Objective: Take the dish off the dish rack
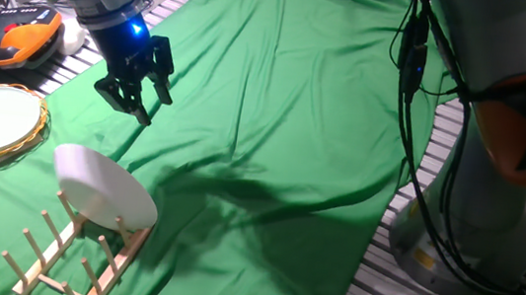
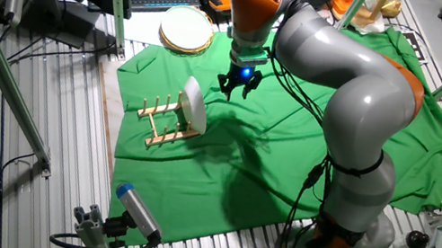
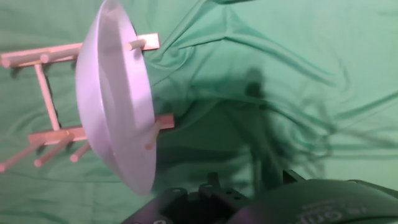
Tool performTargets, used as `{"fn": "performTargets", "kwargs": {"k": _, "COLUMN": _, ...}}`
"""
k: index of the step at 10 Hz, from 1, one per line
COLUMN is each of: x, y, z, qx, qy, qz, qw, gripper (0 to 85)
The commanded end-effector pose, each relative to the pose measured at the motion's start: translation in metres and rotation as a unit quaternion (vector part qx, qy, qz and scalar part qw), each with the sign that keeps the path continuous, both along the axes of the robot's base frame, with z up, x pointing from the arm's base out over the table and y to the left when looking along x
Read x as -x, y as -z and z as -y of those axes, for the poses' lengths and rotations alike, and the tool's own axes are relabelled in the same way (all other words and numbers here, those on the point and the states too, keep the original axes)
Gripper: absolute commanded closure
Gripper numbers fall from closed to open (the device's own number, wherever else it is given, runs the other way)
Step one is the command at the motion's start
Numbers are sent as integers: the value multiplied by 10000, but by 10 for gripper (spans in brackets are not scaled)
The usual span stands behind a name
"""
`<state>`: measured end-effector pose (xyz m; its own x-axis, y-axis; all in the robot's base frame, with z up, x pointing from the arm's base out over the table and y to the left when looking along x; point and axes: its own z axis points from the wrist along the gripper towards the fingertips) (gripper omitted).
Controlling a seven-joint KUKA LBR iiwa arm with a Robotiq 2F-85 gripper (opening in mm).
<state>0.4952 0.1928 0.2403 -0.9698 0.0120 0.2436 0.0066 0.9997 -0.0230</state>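
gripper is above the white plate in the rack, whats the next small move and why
Probably lower the gripper toward the top edge of the plate. The plate stands on edge at the end of the wooden rack, and the gripper hangs clear above it, holding nothing. Whether the jaws are spread enough is unclear.

arm (image 2: 338, 81) arches over from its base at the table edge, wrist pointing down. gripper (image 1: 136, 88) hangs in mid-air w/ fingers (image 1: 118, 94) aimed downward, slightly apart, nothing between them. blue light lit on the wrist above. in hand view only the dark gripper body shows at bottom edge.
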Motion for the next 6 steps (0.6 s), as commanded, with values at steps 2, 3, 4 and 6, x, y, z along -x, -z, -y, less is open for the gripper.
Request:
{"fn": "performTargets", "kwargs": {"k": 2, "x": -24, "y": -111, "z": -214, "qx": 96, "qy": 210, "qz": -42, "qw": 9997, "gripper": 170}}
{"fn": "performTargets", "kwargs": {"k": 3, "x": -31, "y": -153, "z": -322, "qx": 142, "qy": 329, "qz": -38, "qw": 9994, "gripper": 170}}
{"fn": "performTargets", "kwargs": {"k": 4, "x": -39, "y": -179, "z": -402, "qx": 191, "qy": 403, "qz": -27, "qw": 9990, "gripper": 170}}
{"fn": "performTargets", "kwargs": {"k": 6, "x": -62, "y": -196, "z": -525, "qx": 164, "qy": 544, "qz": -3, "qw": 9984, "gripper": 170}}
